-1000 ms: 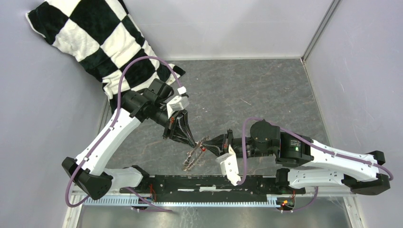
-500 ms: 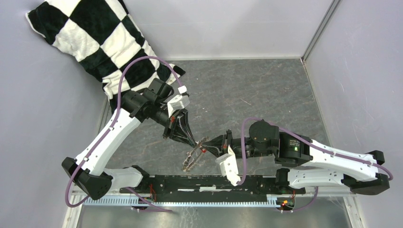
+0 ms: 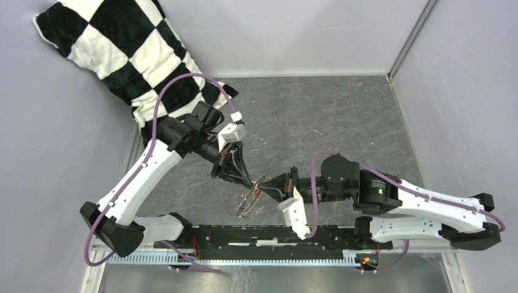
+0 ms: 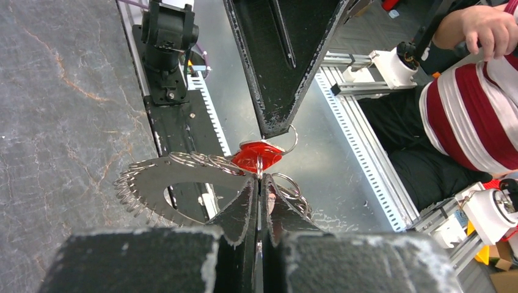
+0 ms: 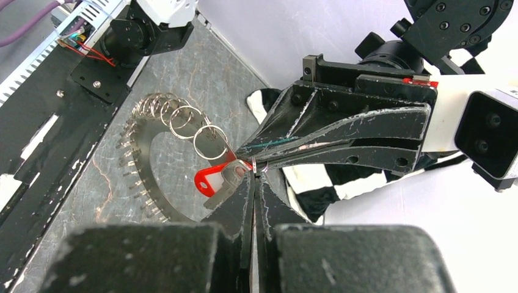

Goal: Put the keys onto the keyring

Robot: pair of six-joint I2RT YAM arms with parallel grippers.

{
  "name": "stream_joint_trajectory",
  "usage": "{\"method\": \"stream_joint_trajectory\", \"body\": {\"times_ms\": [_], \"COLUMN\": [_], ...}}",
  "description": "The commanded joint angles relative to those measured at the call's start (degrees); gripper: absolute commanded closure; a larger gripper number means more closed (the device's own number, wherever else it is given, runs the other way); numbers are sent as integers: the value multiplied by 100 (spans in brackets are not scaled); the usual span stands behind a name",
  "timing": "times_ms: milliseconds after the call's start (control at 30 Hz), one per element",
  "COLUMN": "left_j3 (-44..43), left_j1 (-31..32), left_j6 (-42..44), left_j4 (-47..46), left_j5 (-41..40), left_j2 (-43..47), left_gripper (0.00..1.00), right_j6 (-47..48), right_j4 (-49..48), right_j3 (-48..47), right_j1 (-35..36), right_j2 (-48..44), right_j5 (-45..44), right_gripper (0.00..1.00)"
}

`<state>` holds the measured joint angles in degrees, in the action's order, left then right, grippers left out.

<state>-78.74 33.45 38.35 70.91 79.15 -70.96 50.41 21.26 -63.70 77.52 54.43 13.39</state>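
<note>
My left gripper (image 4: 259,183) is fully closed. In its own camera a thin strip of metal runs edge-on between the fingers, which I take to be wire belonging to the keyring (image 4: 143,183), since the toothed plate ends right against those fingers. I can't make out the contact itself. The right gripper (image 5: 255,183) comes in from the opposite side, nose to nose with the left, and is also pinched tight. The key sits at its tips: the red head pokes out to one side, and the silvery part leads into the pinch. I judge the grip is on that metal part, so the head is free to swing. The two tips almost touch, which makes sense to me, because threading needs the key's hole and the wire end brought to the same spot and both held steady. The keyring hangs tilted, with its small wire loops (image 5: 183,122) fanned along the upper edge, just beside the red head. Holding it up off the table (image 3: 342,122) would leave room beneath to turn the key. I read this as mid-threading, and I can't tell whether the key is on a loop yet. Well away in the far left corner lies a checkered cloth (image 3: 122,49), out of the way.
</note>
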Motion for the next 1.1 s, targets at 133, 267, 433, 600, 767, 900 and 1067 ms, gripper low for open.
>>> {"method": "stream_joint_trajectory", "body": {"times_ms": [133,267,433,600,767,900,1067], "left_j3": [-248,-550,-700,-659,-305,-281,-204], "left_j1": [-11,-1,90,293,407,417,419], "left_j6": [888,1609,1763,1055,-83,-214,-311], "left_j4": [620,1260,1198,385,-846,-993,-1071], "left_j5": [432,425,574,775,1146,1291,1423], "left_j2": [73,-102,-73,14,89,47,79], "left_gripper": [98,98,98,98,98,98,98], "right_j6": [53,4,61,403,871,874,840], "right_j4": [39,15,-91,-290,-521,-187,-25], "right_j3": [111,26,-67,-52,-37,-33,69], "right_j1": [18,20,12,17,16,17,12], "right_j2": [-240,-99,8,-263,-494,-354,-348], "right_j5": [-495,-217,7,-440,-703,-430,-276], "right_gripper": [99,99,99,99,99,99,99]}}
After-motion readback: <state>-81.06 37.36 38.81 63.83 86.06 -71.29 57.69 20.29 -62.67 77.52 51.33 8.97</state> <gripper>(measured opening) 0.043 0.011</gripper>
